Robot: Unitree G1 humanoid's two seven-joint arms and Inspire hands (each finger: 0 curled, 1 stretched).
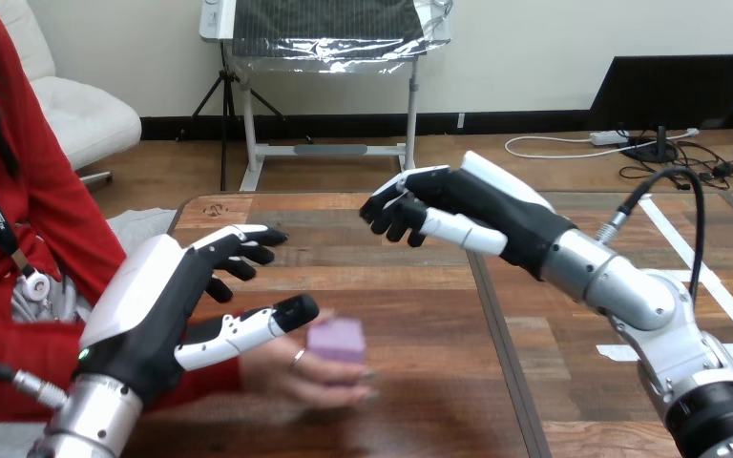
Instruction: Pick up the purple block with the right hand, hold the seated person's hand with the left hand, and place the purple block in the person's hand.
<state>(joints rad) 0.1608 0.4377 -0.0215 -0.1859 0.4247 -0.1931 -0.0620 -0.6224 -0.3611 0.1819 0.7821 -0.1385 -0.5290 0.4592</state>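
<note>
The purple block (336, 340) is gripped in the person's hand (291, 380), which is moving above the wooden table (410, 296) near the front left. My left hand (153, 305) hovers over the person's wrist with its fingers spread and straight. Its thumb reaches across the person's hand towards the block, and no finger curls round the wrist. Whether the thumb touches the person's hand or the block I cannot tell. My right hand (477, 205) hangs above the middle of the table, well behind and to the right of the block, with loosely bent fingers and nothing in it.
The person sits at the left side, a red sleeve (48, 239) reaching to the table edge. White tape strips (716, 296) cross the table's right part. A dark seam (501, 334) runs front to back through the tabletop.
</note>
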